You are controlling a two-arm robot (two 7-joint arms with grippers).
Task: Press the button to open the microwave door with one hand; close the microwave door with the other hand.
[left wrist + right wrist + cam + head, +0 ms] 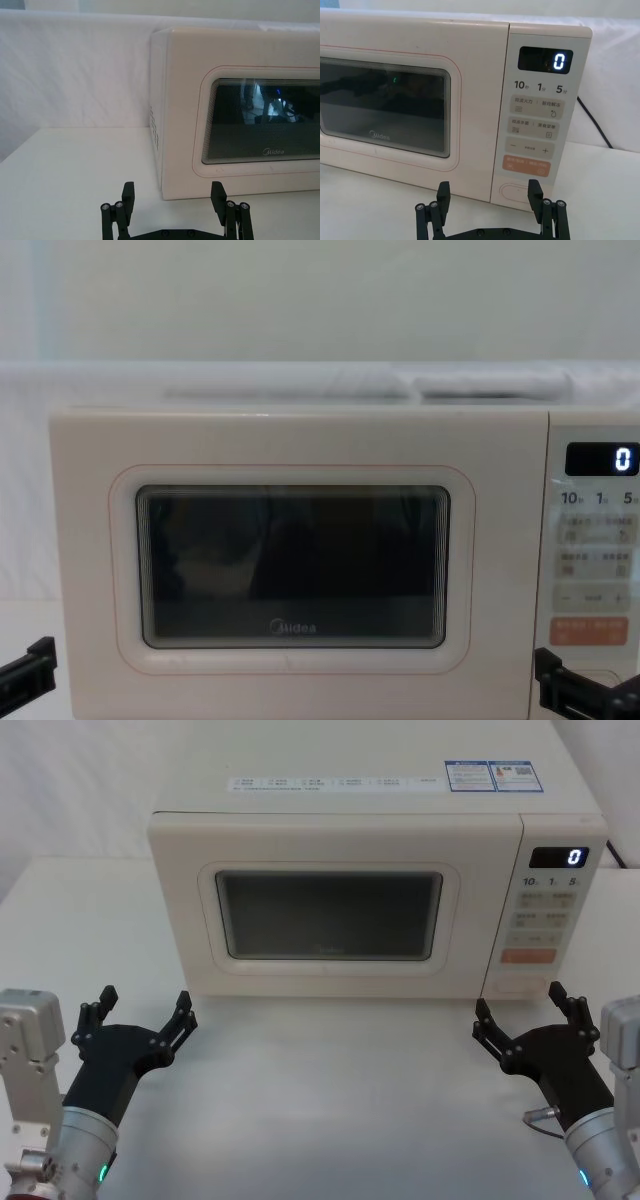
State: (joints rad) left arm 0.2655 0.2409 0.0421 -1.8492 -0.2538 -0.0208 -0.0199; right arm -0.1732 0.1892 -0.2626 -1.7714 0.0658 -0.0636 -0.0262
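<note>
Sitting mid-worktop [330, 1070], microwave [370, 830] has its microwave door [335, 905] flush shut, display reads 0. Left hand [143, 1011] hovers near front-left corner, fingers spread, holding nothing. Right hand [523, 1009] also spread and unladen, just in front of the button [516, 192], not touching.

microwave door [260, 120]: cut off at frame edge | button [600, 677]: partly behind right gripper [585, 695]

Bright, even light, soft shadows; glare streaks the microwave door [260, 120] window; chest view slightly hazy.
</note>
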